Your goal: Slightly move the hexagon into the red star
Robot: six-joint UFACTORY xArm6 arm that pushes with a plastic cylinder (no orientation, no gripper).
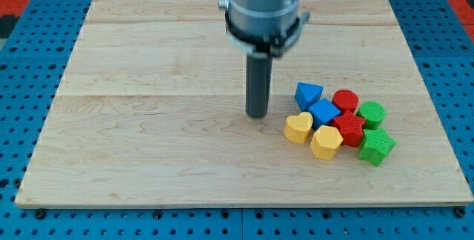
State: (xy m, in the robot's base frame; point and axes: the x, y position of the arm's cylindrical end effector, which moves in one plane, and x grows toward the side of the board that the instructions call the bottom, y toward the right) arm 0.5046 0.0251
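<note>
My tip (257,114) is sitting on the wooden board (148,121), left of the block cluster, near the yellow heart (298,127) and apart from it. It is only a rod, with no jaws to be apart or together, and it is clamping nothing.

The yellow hexagon (326,142) is lying at the cluster's bottom edge, right of the heart and touching it. Its upper right side is touching the red star (348,128). The hexagon is nearly as wide as tall, so no clear long axis; its flat top face is looking up, one corner pointing toward the view's bottom.

The blue triangle (308,94) and the blue cube (324,112) are sitting above the heart. The red cylinder (345,101) is sitting above the star. The green cylinder (370,113) and the green star (376,146) are closing the view's right side.
</note>
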